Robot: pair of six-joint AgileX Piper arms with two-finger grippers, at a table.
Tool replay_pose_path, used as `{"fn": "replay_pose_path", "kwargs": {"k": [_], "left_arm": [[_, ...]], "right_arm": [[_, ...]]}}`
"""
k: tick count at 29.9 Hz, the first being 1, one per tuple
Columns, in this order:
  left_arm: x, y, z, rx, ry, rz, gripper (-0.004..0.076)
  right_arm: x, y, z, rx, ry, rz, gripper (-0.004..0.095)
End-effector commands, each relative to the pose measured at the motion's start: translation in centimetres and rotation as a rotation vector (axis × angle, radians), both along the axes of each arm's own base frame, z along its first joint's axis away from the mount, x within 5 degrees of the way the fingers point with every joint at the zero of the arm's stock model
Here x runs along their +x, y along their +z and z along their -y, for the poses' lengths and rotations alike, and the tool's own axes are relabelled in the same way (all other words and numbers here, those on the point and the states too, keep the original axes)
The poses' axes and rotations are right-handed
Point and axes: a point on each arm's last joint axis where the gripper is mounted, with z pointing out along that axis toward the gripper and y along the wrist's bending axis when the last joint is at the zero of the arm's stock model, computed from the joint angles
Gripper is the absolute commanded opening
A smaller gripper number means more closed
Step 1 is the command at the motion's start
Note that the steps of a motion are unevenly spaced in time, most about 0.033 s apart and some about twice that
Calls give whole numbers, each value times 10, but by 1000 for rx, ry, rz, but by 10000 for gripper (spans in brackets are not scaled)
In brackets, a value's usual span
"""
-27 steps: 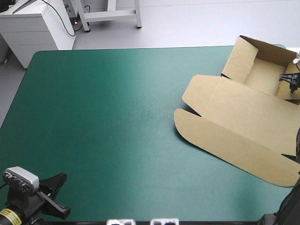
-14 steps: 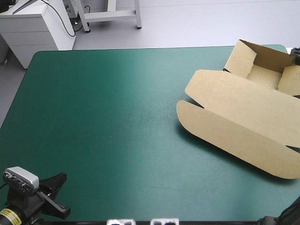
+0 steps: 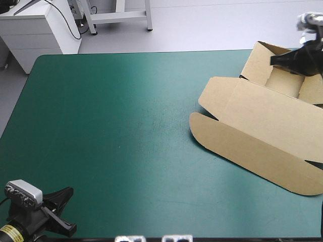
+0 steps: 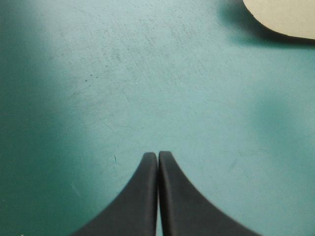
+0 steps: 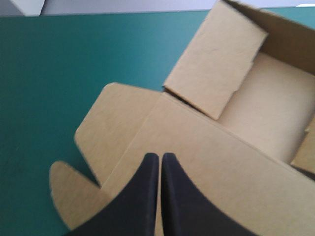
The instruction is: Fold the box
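Box (image 3: 262, 121) sits at the far right corner of the teal-green cover (image 3: 126, 126). Its tray end points toward the far edge with the walls raised, and its lid (image 3: 267, 151) lies flat toward the near side. Your right gripper (image 5: 160, 156) is clenched on nothing and hangs above the board. The lid panel shows beneath its fingers and the open tray just ahead of the tip. The work now looks like seating the raised side wall (image 5: 216, 69). Come down inside the tray beside that wall, press along the crease rather than mid-panel, and go gently, since nothing pins the light board and it may skid off the table. Your left gripper (image 4: 158, 155) is likewise clenched and empty, low at the near left corner. It is well apart from the box, with only a rounded flap far ahead of it. Consider bringing it over to steady the lid.
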Motion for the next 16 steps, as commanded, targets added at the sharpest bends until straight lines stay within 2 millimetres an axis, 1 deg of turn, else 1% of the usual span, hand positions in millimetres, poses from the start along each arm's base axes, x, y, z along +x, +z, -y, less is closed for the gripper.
{"fn": "replay_pose_path", "kwargs": {"k": [1,3,6,7,9,10,12,13,16], "left_arm": [[3,12,3,-44,-11,55,-8],[2,12,3,-46,-12,54,-8],[1,12,6,-88,-31,29,-8],[0,12,7,-101,-38,21,-8],[-1,12,9,-126,-51,7,-8],[-1,12,9,-128,-52,6,-8],[-1,12,8,-120,-48,10,-8],[-1,12,8,-115,-45,14,-8],[0,12,7,-103,-39,20,-8]], "right_arm": [[-28,7,-33,-45,92,53,2],[-41,2,-49,-64,140,86,3],[-61,-8,-63,-82,170,144,3],[-73,-9,-67,-81,184,170,2],[-88,-17,-70,-72,196,191,1],[-100,-20,-71,-67,197,213,0],[-117,-31,-69,-63,184,246,0],[-130,-36,-67,-66,173,275,0],[-152,-65,-63,-56,150,286,0]]}}
